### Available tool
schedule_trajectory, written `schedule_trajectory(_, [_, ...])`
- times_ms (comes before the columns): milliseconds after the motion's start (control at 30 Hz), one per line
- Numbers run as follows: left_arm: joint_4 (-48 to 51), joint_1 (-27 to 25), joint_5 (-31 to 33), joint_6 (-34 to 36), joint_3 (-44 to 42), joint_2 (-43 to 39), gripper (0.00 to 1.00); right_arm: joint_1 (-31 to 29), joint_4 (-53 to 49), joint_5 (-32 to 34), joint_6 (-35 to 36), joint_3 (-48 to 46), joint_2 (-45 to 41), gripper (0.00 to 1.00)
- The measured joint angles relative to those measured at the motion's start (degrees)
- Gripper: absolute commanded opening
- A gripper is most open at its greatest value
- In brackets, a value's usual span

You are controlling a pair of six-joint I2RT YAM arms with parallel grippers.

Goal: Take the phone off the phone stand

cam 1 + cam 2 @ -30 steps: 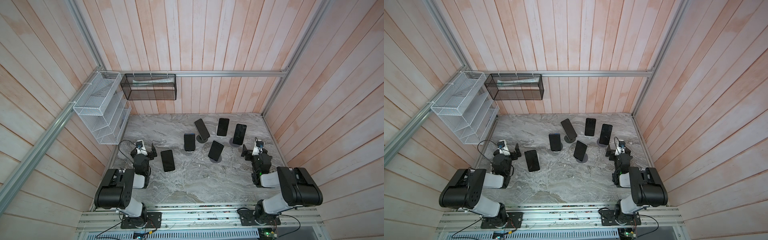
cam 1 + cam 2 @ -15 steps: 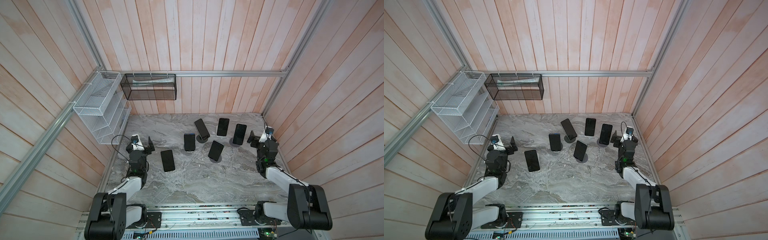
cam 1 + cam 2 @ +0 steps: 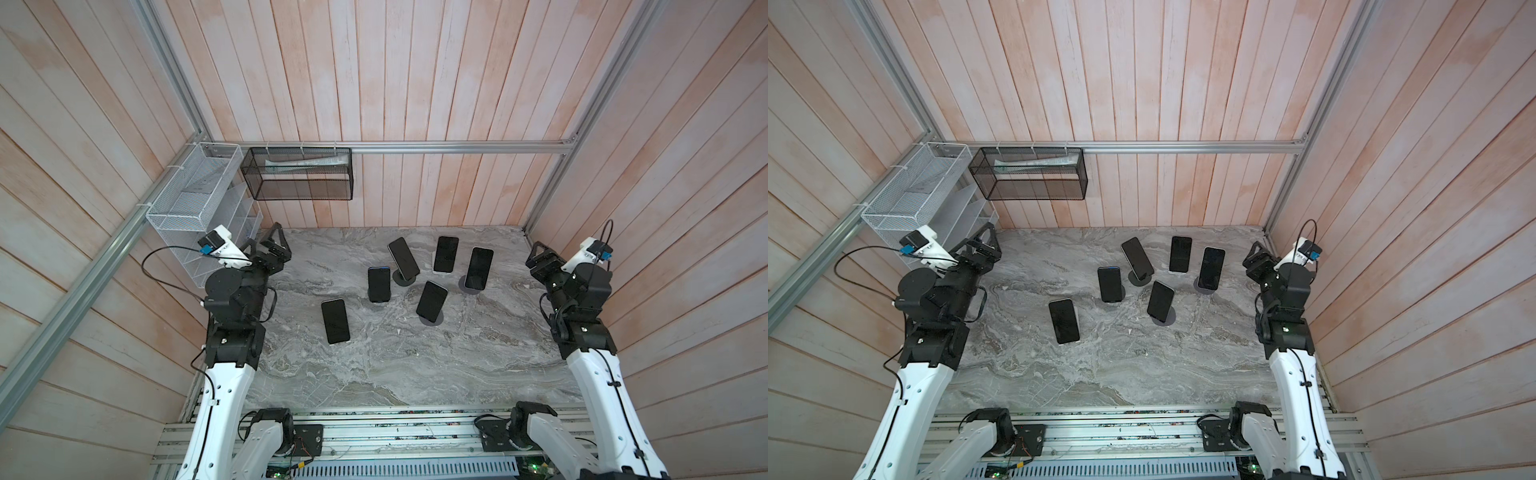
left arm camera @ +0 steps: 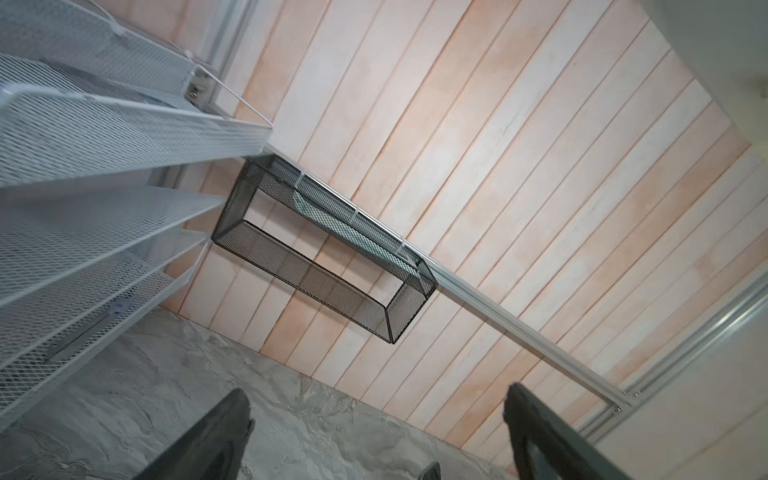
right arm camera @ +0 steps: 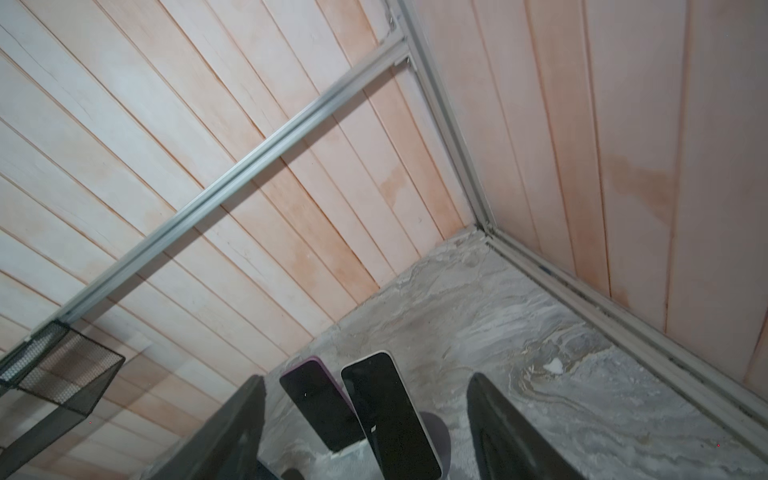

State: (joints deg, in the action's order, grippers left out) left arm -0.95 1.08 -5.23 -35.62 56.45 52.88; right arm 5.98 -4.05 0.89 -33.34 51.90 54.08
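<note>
Several dark-screened phones lean on stands in the middle of the marble table [image 3: 395, 361] in both top views. One phone [image 3: 335, 321] is at the front left, and a white-edged phone [image 3: 478, 268] on a round stand [image 3: 468, 287] is at the back right. My left gripper [image 3: 266, 240] hangs open by the back left corner, with nothing between its fingers [image 4: 232, 419]. My right gripper [image 3: 538, 254] is open near the right wall. In the right wrist view the white-edged phone [image 5: 386, 411] and a purple-cased phone [image 5: 320, 403] stand ahead of the right gripper [image 5: 365, 395], apart from it.
A white mesh rack [image 3: 195, 212] hangs on the left wall right behind my left gripper. A black mesh basket [image 3: 299, 174] hangs on the back wall. Wooden walls and aluminium rails [image 3: 457, 146] close the table on three sides.
Both arms have risen from a low folded pose at the front and stretched toward the back, carrying the grippers up near the back corners. The phones have not moved.
</note>
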Motion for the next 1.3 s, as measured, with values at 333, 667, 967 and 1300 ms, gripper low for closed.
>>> schedule_trajectory(333, [11.15, -18.58, -7.85, -0.07, 19.71, 19.54, 0.90, -2.64, -13.70, 2.60, 3.02, 5.18, 9.81, 0.96])
schedule_trajectory(667, [13.75, -28.15, -10.40, 4.98, 19.52, 27.69, 0.91, -22.71, -16.70, 10.78, 5.49, 7.74, 12.59, 0.94])
schedule_trajectory(967, [11.78, -28.72, -10.97, 3.45, 11.39, 26.14, 0.91, -39.50, -17.66, 12.57, 8.48, 0.28, 2.60, 0.40])
schedule_trajectory(1300, [9.11, -28.85, -12.50, 0.66, 10.93, 27.06, 0.91, -57.20, -3.89, 15.80, -1.95, -17.86, 0.24, 0.00])
